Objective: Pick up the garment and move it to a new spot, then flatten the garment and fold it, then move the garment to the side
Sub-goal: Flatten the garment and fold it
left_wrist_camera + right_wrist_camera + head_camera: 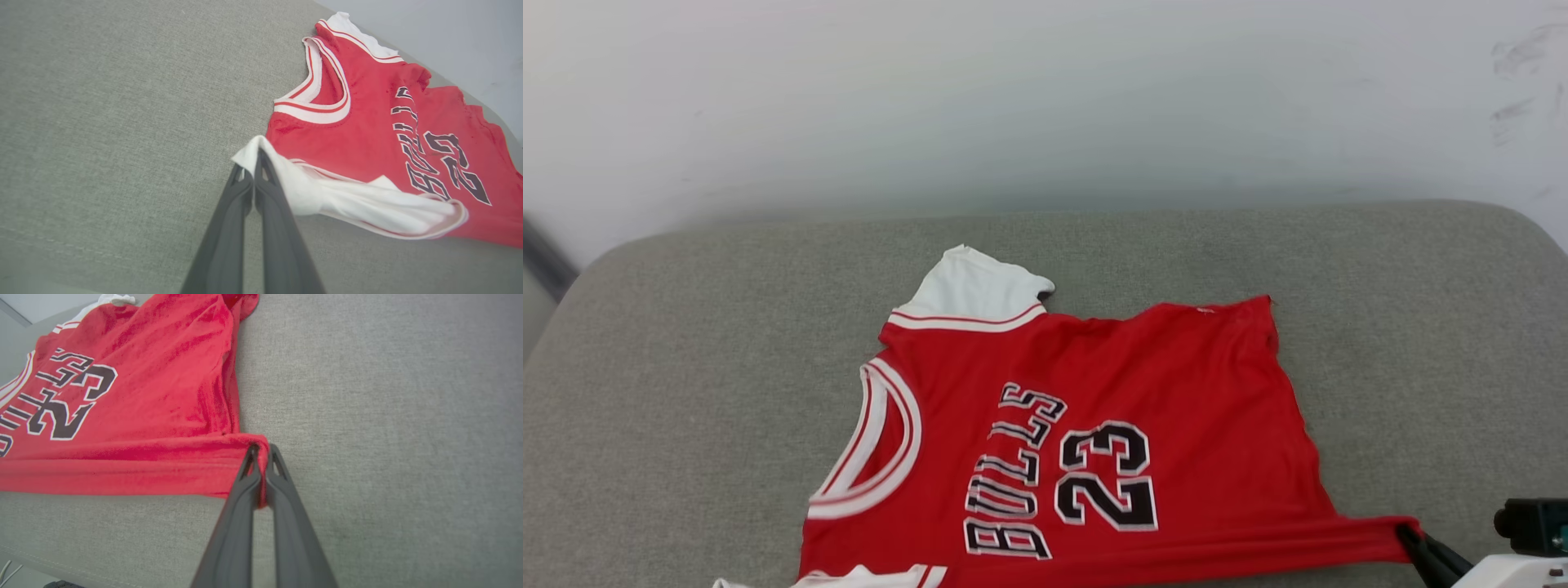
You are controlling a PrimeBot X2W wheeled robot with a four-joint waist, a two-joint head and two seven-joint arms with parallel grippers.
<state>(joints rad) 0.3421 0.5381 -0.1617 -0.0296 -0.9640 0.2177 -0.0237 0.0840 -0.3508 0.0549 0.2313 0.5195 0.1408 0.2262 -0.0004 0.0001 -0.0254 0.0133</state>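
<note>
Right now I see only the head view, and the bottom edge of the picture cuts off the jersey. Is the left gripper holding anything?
Observer: Yes. In the left wrist view, the left gripper is shut on the tip of the white sleeve of the jersey.
Operator: Does that sleeve lie flat?
Observer: No. It is wrinkled and twisted, not spread out.
Operator: I see the right gripper at the red corner. Is the cloth well inside it?
Observer: In the right wrist view, the right gripper is shut on the hem corner, and red cloth shows between its fingers well below the tips.
</note>
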